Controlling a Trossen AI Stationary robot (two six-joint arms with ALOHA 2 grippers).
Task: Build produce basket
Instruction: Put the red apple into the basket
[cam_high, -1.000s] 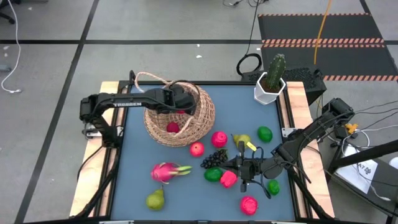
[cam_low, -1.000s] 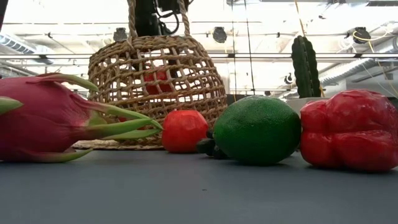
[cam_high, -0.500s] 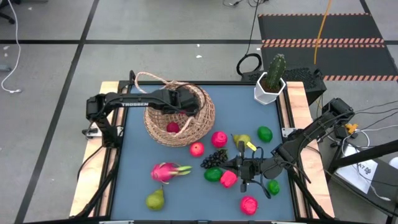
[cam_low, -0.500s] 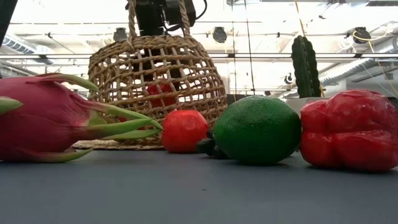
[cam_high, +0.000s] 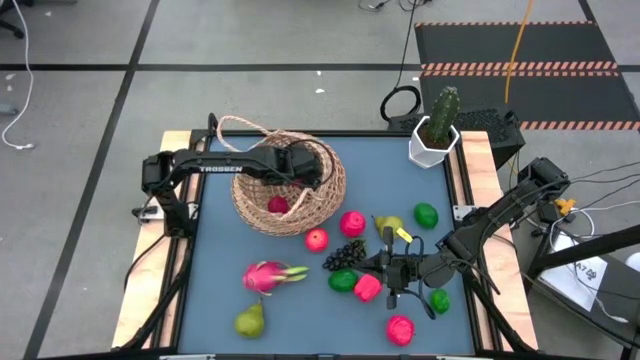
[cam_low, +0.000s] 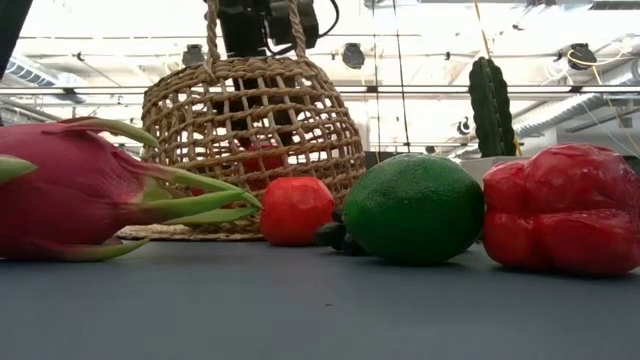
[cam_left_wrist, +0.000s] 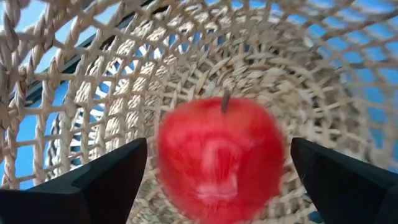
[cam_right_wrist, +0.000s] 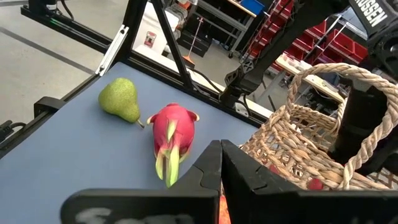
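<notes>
Across the worktop (cam_high: 300, 300) nothing has shifted. My left end effector (cam_left_wrist: 214, 171) has spread wider inside the basket (cam_high: 290, 190), a red apple (cam_left_wrist: 221, 155) loose between its fingers; the right end effector (cam_high: 392, 268) stays pressed together.

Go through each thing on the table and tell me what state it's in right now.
basket: upright, two red fruits inside
left gripper: jaws open over the basket
red apple: loose in the basket, between the open jaws
right gripper: jaws shut, low among the fruit
dragon fruit: lying on the table

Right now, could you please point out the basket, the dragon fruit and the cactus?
basket (cam_high: 325, 190): high view, right wall.
dragon fruit (cam_high: 264, 276): high view, pink body.
cactus (cam_high: 444, 112): high view, green stem.
</notes>
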